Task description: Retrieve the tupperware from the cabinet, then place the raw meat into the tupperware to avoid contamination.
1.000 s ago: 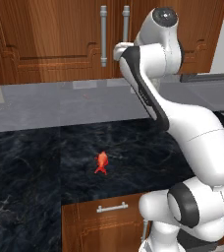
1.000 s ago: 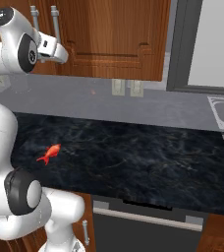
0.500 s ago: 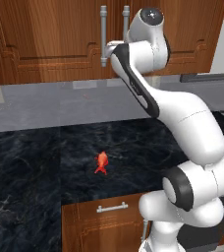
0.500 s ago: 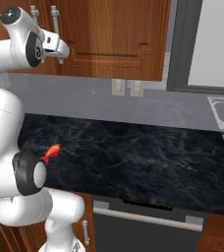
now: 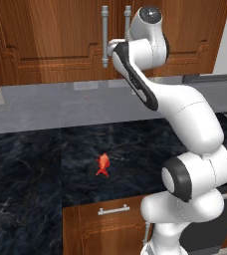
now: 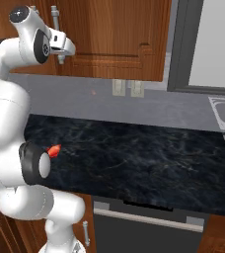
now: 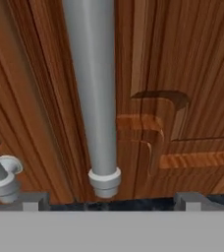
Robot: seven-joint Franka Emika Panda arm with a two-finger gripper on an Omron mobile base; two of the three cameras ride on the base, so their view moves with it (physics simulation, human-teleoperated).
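While the arm's own white links hide the gripper in the left base view, the reddish-brown wooden wall cabinet [image 5: 60, 40] stands shut, its long silver bar handles [image 5: 105, 36] upright. The small orange-red raw meat lump [image 5: 103, 165] lies on the black marble counter [image 5: 31, 164], toward 6 o'clock of the hand. From the right base view, the meat [image 6: 54, 149] peeks out beside a joint. Seen from the hand, the two-finger gripper [image 7: 111, 199], spread wide and empty, faces one handle [image 7: 95, 88] at 12 o'clock.
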